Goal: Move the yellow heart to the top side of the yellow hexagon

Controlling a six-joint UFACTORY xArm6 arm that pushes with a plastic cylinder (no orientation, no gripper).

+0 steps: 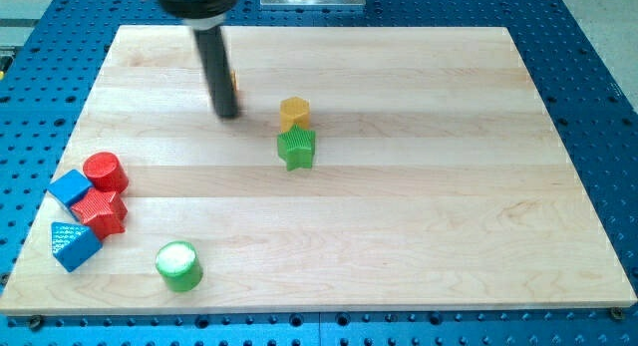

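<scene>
Inventory, placed from your tip:

- Tip: a bare rod end with no jaws to open or close; it holds nothing and rests on the wooden board.
- Yellow heart: almost wholly hidden behind the rod, only a yellow-orange sliver showing at its right edge, just above the tip. Its shape and long axis cannot be made out.
- Yellow hexagon: to the tip's right, near, level with it.
- Green star: touching the hexagon's lower side.
- Far lower left: red cylinder, blue cube, red star, blue triangle.
- Green cylinder: well below the tip.

Deciding relation, as judged: the heart lies left of the hexagon, so you need a rightward push with the tip on the heart's left.
</scene>
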